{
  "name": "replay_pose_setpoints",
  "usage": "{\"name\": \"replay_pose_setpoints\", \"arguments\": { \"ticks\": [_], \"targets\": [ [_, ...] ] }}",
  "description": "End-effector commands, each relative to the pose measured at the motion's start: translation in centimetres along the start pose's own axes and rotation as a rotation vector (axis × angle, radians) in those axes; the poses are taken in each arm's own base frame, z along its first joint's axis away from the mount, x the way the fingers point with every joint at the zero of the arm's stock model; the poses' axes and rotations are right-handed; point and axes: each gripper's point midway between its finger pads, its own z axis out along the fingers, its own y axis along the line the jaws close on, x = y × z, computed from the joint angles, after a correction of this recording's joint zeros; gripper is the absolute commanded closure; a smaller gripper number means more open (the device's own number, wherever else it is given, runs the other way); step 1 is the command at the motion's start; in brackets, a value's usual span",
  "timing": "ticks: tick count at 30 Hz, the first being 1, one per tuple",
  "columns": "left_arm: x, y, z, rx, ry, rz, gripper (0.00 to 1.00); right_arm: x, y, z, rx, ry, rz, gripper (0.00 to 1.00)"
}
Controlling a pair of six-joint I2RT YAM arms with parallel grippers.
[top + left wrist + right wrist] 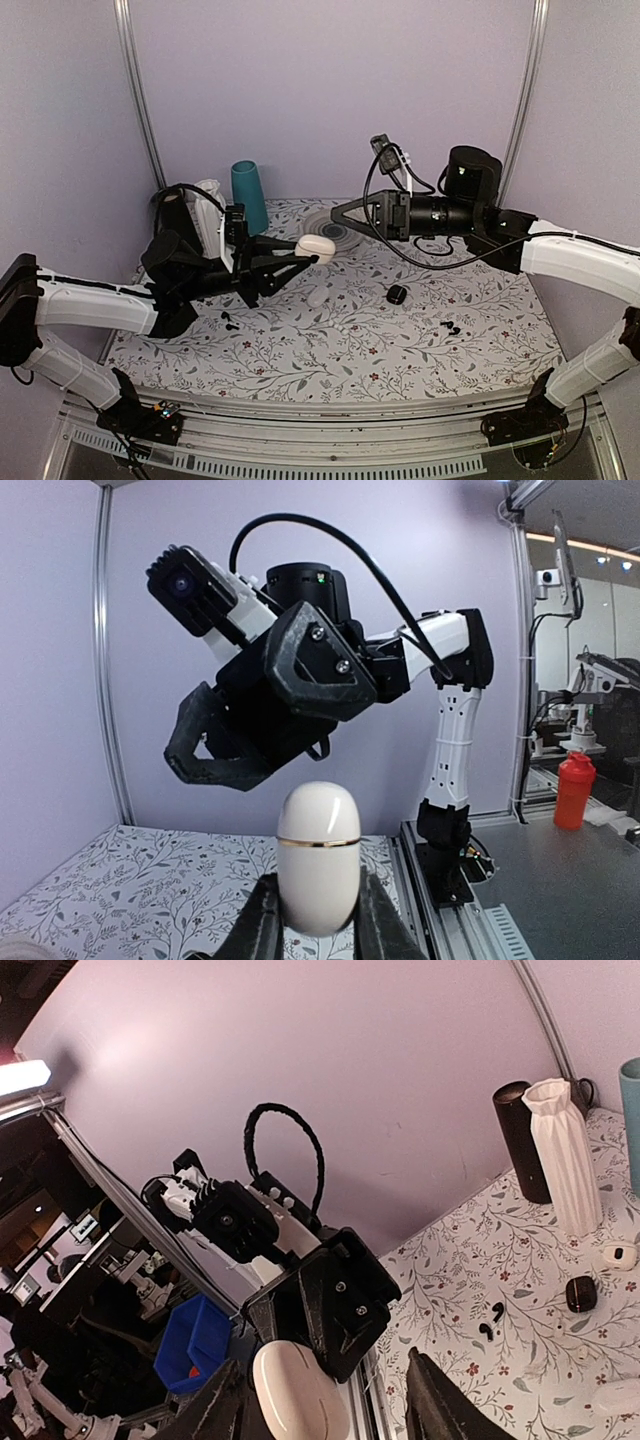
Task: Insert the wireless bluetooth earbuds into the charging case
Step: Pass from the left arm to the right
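My left gripper (300,256) is shut on the charging case (317,248), a glossy white rounded case held above the table's middle. In the left wrist view the case (318,855) stands upright between the fingers, its lid closed along a thin gold seam. My right gripper (338,213) hangs open just behind and above the case, not touching it. In the right wrist view the case (296,1392) lies between the spread fingers (432,1400), nearer the left one. I can pick out the wireless bluetooth earbuds on the table in the top external and right wrist views.
On the floral table (330,350) lie a white oval pebble-like object (318,296), a round black case (397,294) and black earbuds (452,327). A teal vase (249,195), a white vase (565,1155) and a dark cylinder (520,1140) stand at the back left. A small white piece (620,1254) lies near the white vase.
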Motion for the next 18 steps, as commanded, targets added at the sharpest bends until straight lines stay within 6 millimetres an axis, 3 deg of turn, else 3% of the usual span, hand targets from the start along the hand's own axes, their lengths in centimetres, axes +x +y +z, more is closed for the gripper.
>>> {"name": "replay_pose_setpoints", "arguments": {
  "ticks": [1,11,18],
  "targets": [
    [-1.5,0.5,0.3,-0.004,-0.04,0.012,1.0,-0.8,-0.3,-1.6,0.099,-0.073,-0.083,0.46],
    [-1.7,1.1,0.9,-0.018,-0.02,-0.046,1.0,-1.8,-0.5,-4.2,0.208,-0.178,-0.212,0.4],
    [-2.0,2.2,1.3,-0.064,0.0,-0.124,1.0,-1.3,1.3,-4.5,0.136,-0.165,-0.278,0.4]
  ]
}}
